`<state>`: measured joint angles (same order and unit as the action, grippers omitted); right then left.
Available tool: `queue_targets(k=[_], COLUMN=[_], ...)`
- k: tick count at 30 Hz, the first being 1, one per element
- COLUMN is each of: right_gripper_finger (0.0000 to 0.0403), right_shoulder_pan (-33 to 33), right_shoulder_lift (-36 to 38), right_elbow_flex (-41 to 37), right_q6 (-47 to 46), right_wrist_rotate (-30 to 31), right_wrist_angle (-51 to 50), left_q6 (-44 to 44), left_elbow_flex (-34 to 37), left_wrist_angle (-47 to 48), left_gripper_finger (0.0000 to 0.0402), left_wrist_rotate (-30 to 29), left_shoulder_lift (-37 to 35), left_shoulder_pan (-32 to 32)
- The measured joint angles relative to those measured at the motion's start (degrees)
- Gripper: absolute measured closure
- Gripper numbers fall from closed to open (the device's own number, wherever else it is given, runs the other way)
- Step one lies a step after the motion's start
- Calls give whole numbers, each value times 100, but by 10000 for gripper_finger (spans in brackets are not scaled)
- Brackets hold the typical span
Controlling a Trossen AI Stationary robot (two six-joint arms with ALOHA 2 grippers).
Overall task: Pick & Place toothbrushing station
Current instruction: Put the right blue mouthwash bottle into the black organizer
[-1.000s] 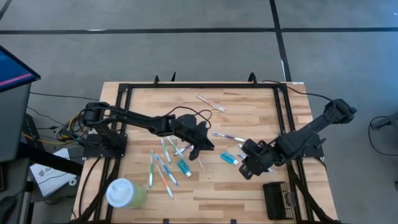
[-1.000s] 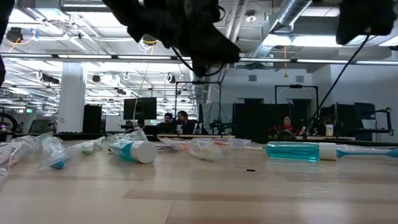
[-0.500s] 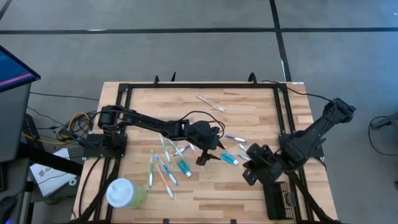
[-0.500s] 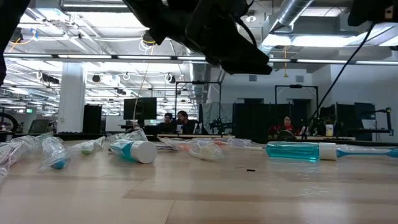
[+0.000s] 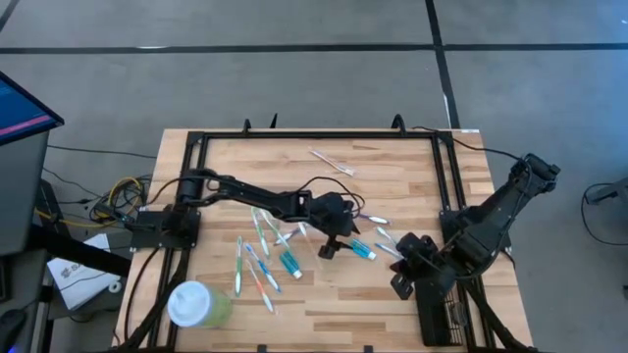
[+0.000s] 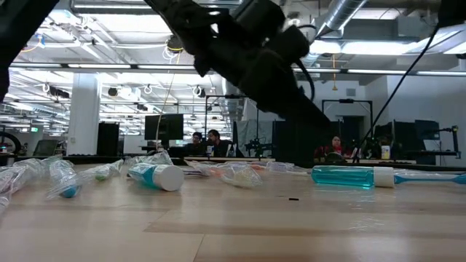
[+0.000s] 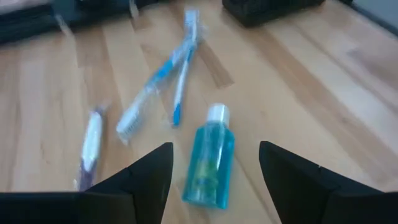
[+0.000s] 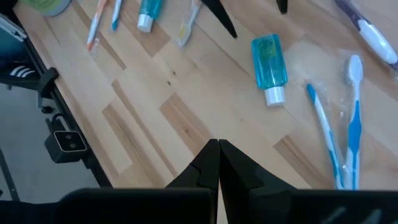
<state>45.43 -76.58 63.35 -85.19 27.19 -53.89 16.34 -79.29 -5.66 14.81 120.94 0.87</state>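
Note:
The toothbrushing station [image 5: 444, 316] is a small black slotted holder resting on the table at the near right corner; my right arm hides its far end. My right gripper [image 5: 402, 282] hangs shut and empty just left of its far end, above bare wood [image 8: 217, 152]. My left gripper [image 5: 334, 243] is open and empty at mid-table, above the wood. A small blue bottle with a white cap [image 5: 361, 251] lies on its side just ahead of the left fingers; in the left wrist view the bottle [image 7: 210, 158] shows between the two fingertips [image 7: 214, 186], untouched.
Several wrapped toothbrushes [image 5: 257, 257] and a second small blue bottle lie left of centre, two more brushes [image 8: 342, 124] near the first bottle. A pale green cup with a white lid [image 5: 196, 304] stands near left. A black frame rail [image 5: 324, 135] rims the table.
My left gripper has gone toward the table's right edge and a little nearer, opening wider, and now hangs by the blue bottle. My right gripper has drawn back toward the near right corner, next to the black holder. No object has moved.

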Motion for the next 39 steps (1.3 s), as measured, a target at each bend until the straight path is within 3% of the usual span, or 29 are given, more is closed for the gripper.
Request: queue_targets(k=[8,21,39], right_gripper_finger=[403,403,403], right_shoulder_pan=[54,111,101], right_shoulder_lift=[0,0,-2], right_elbow_flex=[0,-2,-4], right_q6=[-63,-98,-133], right_wrist_rotate=[-12,-13,-34], right_wrist_angle=[-8,-98,-111], left_q6=[164,677,522], left_elbow_flex=[-722,-740,-751], left_wrist_angle=[138,456,620], left_gripper_finger=[170,170,170], left_wrist_rotate=[-28,-181,-156], left_shoulder_lift=[634,840,1076], left_shoulder_pan=[118,79,55])
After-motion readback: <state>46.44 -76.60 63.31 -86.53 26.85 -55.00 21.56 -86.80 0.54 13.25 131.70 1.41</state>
